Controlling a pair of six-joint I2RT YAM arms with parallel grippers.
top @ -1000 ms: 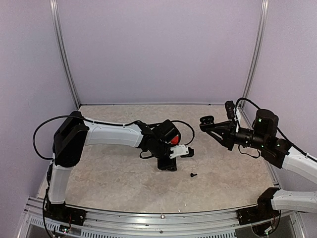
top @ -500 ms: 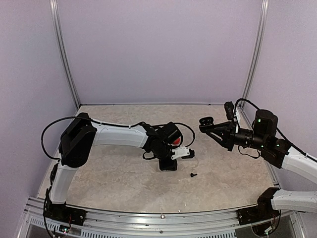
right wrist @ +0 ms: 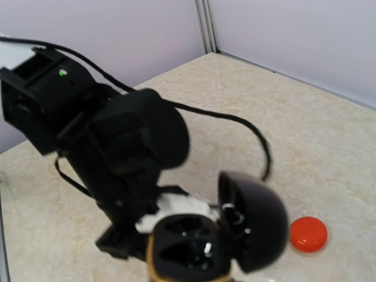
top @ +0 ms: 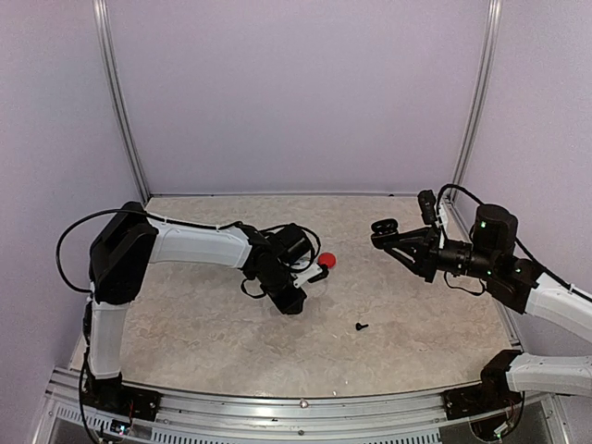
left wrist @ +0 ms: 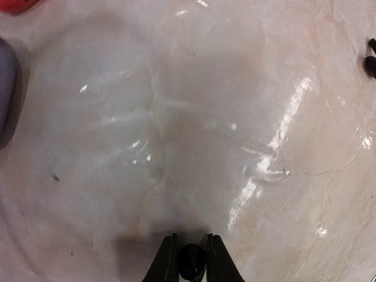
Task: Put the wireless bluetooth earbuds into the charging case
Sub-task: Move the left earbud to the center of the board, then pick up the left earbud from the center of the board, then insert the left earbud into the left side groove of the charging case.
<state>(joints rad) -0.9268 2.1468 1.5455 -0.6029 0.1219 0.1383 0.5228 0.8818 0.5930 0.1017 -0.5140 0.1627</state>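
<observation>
My left gripper (top: 292, 302) hangs low over the table's middle, its jaws shut on a small round black earbud (left wrist: 191, 262). A second black earbud (top: 361, 326) lies loose on the table to its right; it also shows at the right edge of the left wrist view (left wrist: 371, 59). My right gripper (top: 393, 236) is raised at the right, shut on an open black charging case (right wrist: 188, 247) with its lid (right wrist: 255, 220) swung up. The case's two sockets look empty. No other earbuds are in view.
A red rounded case (top: 326, 264) lies on the table just right of the left wrist; it also shows in the right wrist view (right wrist: 308, 234). A grey rounded thing (left wrist: 6, 88) sits at the left edge of the left wrist view. Walls enclose the table.
My left arm has swung left and back from the loose earbud, uncovering the red case. My right arm has stayed nearly still with the open case.
</observation>
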